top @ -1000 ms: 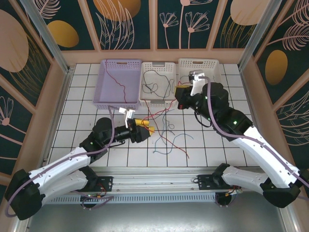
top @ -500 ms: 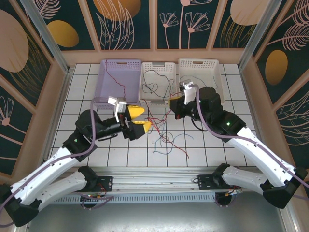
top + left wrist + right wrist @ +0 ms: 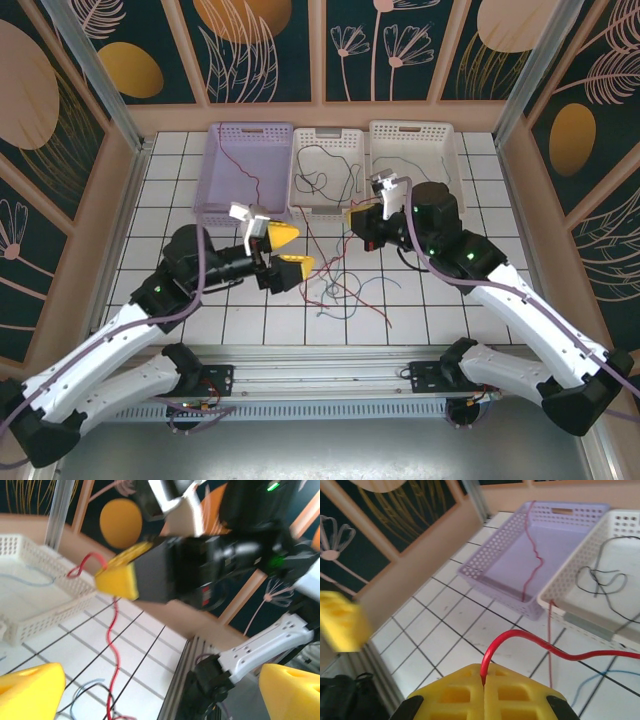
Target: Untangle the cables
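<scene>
While my right pincer (image 3: 484,682) pinches a red cable (image 3: 486,660), my left pincer (image 3: 291,248) hangs wide open and empty.
I see the other cables (image 3: 345,285), red, blue and dark, tangled on the tiled bench (image 3: 180,160) between the arms, just right of the left pincer's yellow fingers (image 3: 283,233). The pinched strand rises from that heap near the middle white basket (image 3: 325,131), which holds dark cables; the purple basket (image 3: 212,165) holds another red one.
</scene>
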### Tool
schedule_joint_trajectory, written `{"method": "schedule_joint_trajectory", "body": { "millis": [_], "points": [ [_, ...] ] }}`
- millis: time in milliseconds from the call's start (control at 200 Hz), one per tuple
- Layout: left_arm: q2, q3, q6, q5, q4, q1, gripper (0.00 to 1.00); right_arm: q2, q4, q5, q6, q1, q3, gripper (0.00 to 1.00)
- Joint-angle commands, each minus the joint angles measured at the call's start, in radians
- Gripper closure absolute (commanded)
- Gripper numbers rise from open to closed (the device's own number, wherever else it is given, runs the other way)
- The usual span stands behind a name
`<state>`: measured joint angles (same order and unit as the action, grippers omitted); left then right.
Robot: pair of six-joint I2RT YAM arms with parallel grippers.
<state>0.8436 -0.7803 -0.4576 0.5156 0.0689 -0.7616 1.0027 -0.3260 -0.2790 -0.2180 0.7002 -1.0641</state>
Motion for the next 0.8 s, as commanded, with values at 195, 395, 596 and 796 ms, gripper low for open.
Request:
{"method": "schedule_joint_trajectory", "body": {
  "millis": [195,395,596,796],
  "points": [
    [0.155,-0.031,0.027,0.083,0.056,-0.005,0.02,-0.018,0.12,-0.186,-0.018,0.016,0.022,1.0],
    [0.19,-0.006,-0.035,0.134,0.167,-0.005,0.02,0.009,0.16,-0.233,-0.04,0.031,0.032,1.0],
    [0.223,0.009,-0.071,0.163,0.232,-0.005,0.14,0.045,0.204,-0.26,-0.074,0.054,0.04,1.0],
    [0.254,0.015,-0.074,0.198,0.241,-0.005,0.31,0.057,0.208,-0.252,-0.079,0.076,0.023,1.0]
  ]
}}
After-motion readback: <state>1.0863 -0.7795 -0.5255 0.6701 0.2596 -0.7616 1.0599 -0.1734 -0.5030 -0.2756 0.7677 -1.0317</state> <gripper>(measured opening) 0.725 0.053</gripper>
